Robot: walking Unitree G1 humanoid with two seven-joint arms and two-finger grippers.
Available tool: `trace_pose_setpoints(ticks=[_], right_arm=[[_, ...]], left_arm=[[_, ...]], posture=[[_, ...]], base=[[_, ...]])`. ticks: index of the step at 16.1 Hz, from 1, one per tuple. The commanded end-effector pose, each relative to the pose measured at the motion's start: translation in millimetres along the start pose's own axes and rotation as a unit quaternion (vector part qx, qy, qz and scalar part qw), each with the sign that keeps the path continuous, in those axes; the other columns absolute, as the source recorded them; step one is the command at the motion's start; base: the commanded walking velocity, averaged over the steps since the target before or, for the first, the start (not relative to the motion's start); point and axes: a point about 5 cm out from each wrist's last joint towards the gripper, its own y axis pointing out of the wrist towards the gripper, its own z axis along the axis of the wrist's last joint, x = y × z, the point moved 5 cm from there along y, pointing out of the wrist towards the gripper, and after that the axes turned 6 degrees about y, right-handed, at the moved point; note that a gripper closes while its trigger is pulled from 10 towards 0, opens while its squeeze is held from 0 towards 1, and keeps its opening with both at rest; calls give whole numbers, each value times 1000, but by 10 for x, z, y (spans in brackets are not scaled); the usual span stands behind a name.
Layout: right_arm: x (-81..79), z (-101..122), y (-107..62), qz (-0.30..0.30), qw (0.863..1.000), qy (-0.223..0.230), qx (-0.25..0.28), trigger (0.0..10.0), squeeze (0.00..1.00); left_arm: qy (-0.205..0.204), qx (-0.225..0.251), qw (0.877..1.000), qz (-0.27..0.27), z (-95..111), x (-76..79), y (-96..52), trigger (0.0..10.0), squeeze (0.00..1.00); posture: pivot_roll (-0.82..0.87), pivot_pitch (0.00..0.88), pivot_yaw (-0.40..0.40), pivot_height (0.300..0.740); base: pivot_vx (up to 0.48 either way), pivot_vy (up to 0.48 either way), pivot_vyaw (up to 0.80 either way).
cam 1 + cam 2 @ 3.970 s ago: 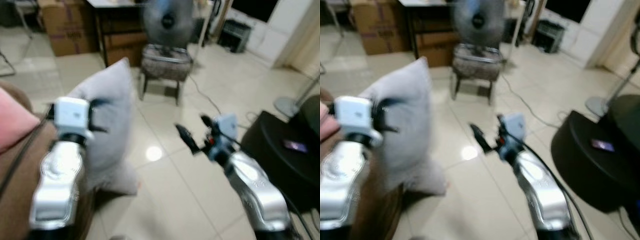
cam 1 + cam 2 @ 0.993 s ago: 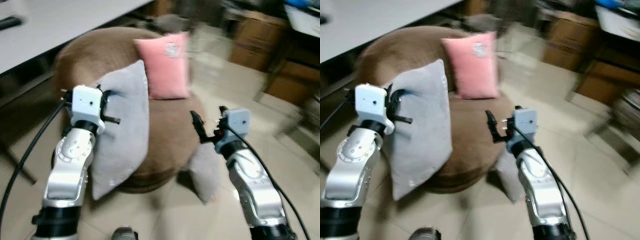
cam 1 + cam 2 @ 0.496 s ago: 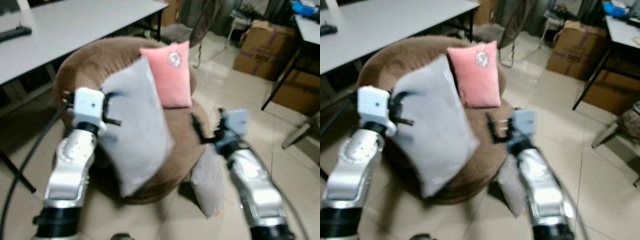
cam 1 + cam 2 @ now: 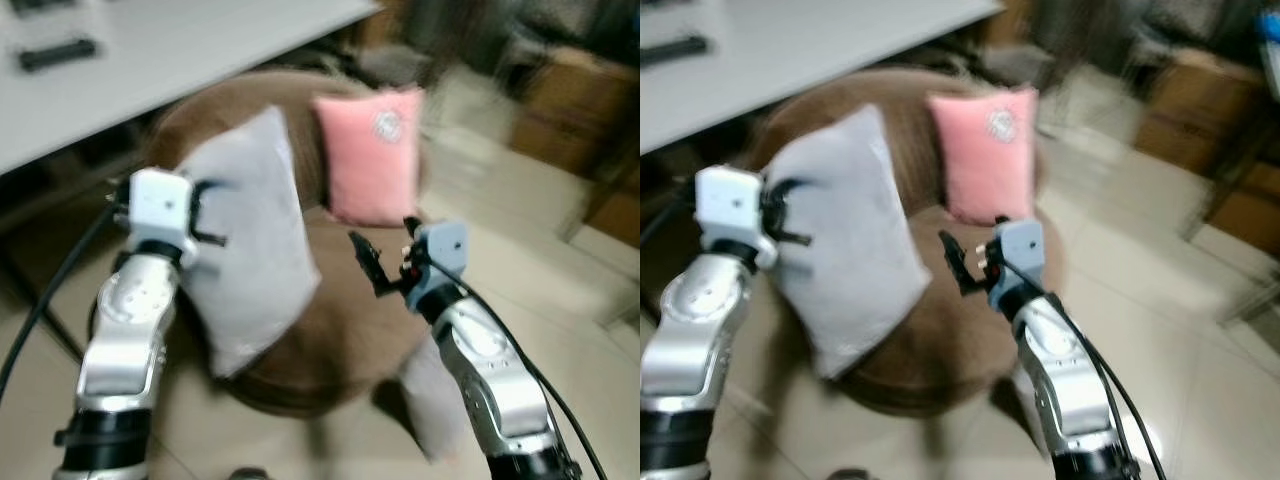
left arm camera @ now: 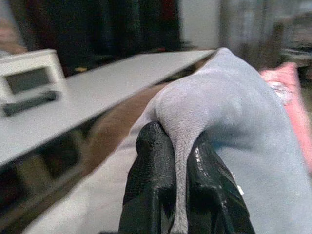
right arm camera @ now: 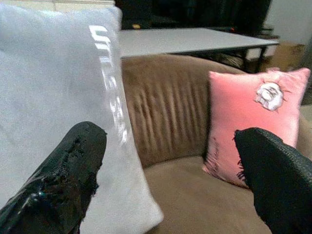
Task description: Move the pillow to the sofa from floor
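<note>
Over the brown sofa (image 4: 340,330), the left claw (image 5: 175,161) pinches a corner of the grey pillow (image 4: 250,240), holding it in the air beside a pink cushion (image 4: 375,150). Right claw (image 6: 170,170) hangs open, holding nothing, above the seat.

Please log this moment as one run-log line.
left gripper: shut on grey pillow | right gripper: open | pillow over brown sofa, not released

Pink cushion (image 4: 372,155) blocks the sofa (image 4: 340,320) back; seat before it open
</note>
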Motion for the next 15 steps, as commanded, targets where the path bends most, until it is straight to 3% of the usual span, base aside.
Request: trace_pose_setpoints(ticks=[1,15], right_arm=[[143,30,-44,-20,1000,-5,3,10000,0],[163,19,-65,-31,1000,-2,1,10000,0]], left_arm=[[-4,40,999,-12,201,94,27,10000,0],[-11,41,999,-31,212,161,43,10000,0]], posture=[[100,0,-41,740],[95,0,-32,740]], base=[[341,0,0],[369,0,0]])
